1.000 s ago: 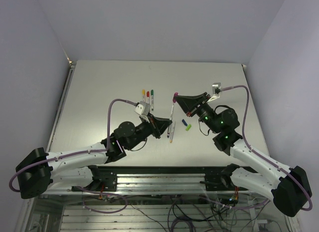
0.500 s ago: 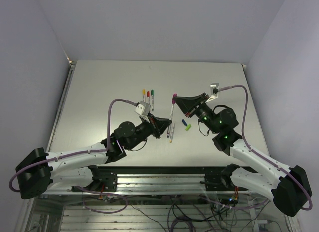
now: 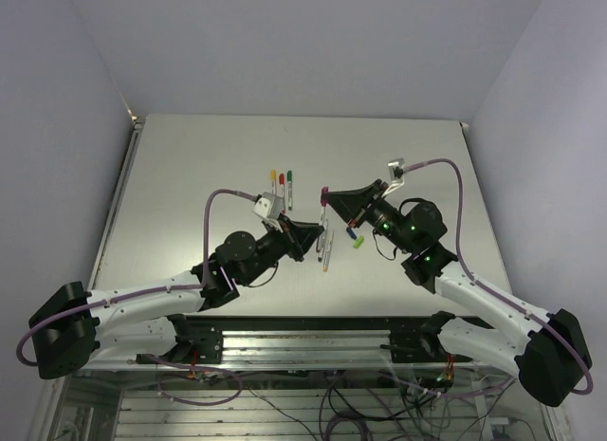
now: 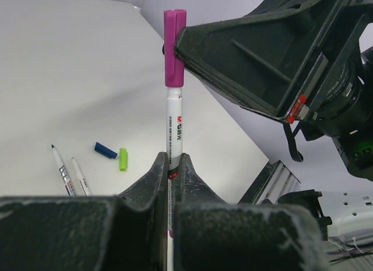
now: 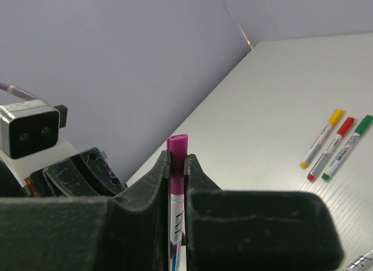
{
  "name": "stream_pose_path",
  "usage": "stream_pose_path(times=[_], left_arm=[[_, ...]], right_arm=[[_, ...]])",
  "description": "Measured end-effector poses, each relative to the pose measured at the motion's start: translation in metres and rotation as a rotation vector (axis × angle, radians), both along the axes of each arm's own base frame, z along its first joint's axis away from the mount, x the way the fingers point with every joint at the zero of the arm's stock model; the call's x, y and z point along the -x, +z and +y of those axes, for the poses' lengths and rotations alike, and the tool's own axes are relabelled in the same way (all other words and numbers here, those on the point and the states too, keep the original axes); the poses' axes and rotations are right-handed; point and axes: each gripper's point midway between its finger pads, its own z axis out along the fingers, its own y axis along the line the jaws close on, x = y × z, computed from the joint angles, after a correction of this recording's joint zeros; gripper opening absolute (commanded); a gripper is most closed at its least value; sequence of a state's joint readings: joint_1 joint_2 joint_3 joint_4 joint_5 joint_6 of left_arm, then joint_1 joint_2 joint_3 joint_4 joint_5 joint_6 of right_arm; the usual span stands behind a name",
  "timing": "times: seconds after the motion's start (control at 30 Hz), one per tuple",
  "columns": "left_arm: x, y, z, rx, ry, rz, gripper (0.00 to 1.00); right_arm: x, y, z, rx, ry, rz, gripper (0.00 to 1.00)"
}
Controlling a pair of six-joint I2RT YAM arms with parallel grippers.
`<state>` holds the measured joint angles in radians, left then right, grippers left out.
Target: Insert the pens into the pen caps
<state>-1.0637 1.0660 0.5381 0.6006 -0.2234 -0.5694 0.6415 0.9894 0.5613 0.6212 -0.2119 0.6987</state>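
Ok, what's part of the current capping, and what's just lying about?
In hand: slim white pen with magenta plastic cap, gripped by left hand and right hand.
Lying about: two uncapped pens, blue cap, light-green cap, three capped pens: yellow, red, green.

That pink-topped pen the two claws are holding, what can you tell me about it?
It is a slim white pen with small printed lettering, held in the air above the table. A magenta cap, plastic-looking, sits on its top end. The left gripper pinches the barrel lower down; the right gripper pinches the cap.
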Motion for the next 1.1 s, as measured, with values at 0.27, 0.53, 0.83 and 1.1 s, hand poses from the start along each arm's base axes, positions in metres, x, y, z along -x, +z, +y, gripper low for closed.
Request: stream_pose_path(times=[0.27, 0.53, 0.83, 1.1], left_arm=[[-0.003, -0.009, 0.006, -0.020, 0.029, 0.003, 0.07], [-0.006, -0.017, 0.010, -0.042, 0.058, 0.003, 0.07], [-0.011, -0.022, 0.013, -0.066, 0.067, -0.004, 0.07], [-0.021, -0.035, 0.016, -0.085, 0.043, 0.040, 0.07]], right_arm=[[0.004, -0.014, 0.010, 0.032, 0.064, 0.059, 0.00], [0.004, -0.024, 0.015, 0.058, 0.087, 0.092, 0.00], [0.004, -0.031, 0.016, 0.095, 0.056, 0.088, 0.00], [-0.002, -0.048, 0.018, 0.144, -0.009, 0.110, 0.00]])
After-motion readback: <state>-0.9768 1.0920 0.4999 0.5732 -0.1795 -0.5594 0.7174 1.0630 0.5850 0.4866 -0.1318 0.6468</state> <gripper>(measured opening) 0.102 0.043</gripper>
